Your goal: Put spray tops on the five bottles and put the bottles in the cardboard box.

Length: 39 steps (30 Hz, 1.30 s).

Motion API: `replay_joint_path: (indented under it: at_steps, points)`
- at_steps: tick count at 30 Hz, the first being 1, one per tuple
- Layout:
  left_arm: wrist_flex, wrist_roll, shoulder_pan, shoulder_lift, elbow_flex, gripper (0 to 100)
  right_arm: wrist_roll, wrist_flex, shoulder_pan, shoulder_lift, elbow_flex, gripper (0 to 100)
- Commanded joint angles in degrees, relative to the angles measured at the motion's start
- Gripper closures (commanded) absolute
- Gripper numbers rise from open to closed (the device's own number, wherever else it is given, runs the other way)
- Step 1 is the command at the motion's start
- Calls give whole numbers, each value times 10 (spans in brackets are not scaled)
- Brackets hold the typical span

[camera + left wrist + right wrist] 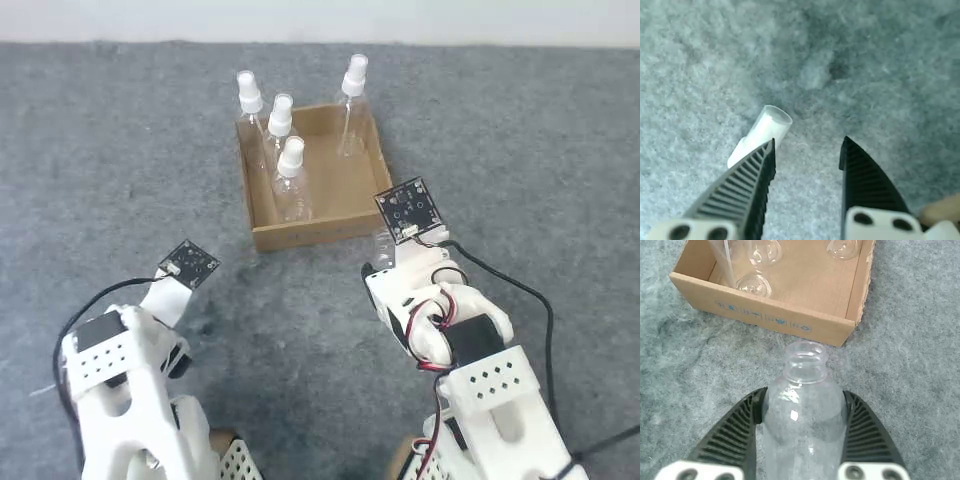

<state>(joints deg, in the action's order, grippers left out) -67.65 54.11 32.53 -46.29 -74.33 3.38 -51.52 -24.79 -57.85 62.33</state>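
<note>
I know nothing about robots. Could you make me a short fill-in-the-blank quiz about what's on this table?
1. The cardboard box holds ___ capped bottles.
2. The right gripper is shut on a bottle that has no ___.
3. The left gripper has its fingers ___ above a spray top lying on the carpet.
Missing words: four; spray top; open.

The high view looked down over the bench [100, 130]. Wrist views faced it closely — the right shared the cardboard box [765, 321].
</note>
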Motion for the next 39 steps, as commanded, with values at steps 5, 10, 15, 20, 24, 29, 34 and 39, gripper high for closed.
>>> replay_joint_path:
  at_steps: [5, 10, 15, 20, 24, 29, 34, 39]
  points:
    - [-3, 1, 1, 4, 74, 809, -2, 6, 9, -13, -8, 916]
    - [1, 4, -1, 5, 83, 809, -2, 6, 9, -13, -8, 916]
    - [-3, 37, 1, 5, 84, 809, -2, 6, 9, -13, -8, 916]
    - [-18, 64, 1, 12, 95, 810, -2, 6, 9, -13, -8, 916]
    - [-60, 66, 2, 105, 167, 836, -2, 6, 9, -13, -8, 916]
    - [-100, 69, 9, 247, 258, 837, -2, 6, 9, -13, -8, 916]
    - [-98, 95, 15, 312, 288, 837, -1, 6, 9, -13, -8, 916]
    - [-53, 98, 36, 349, 296, 837, -1, 6, 9, -13, -8, 916]
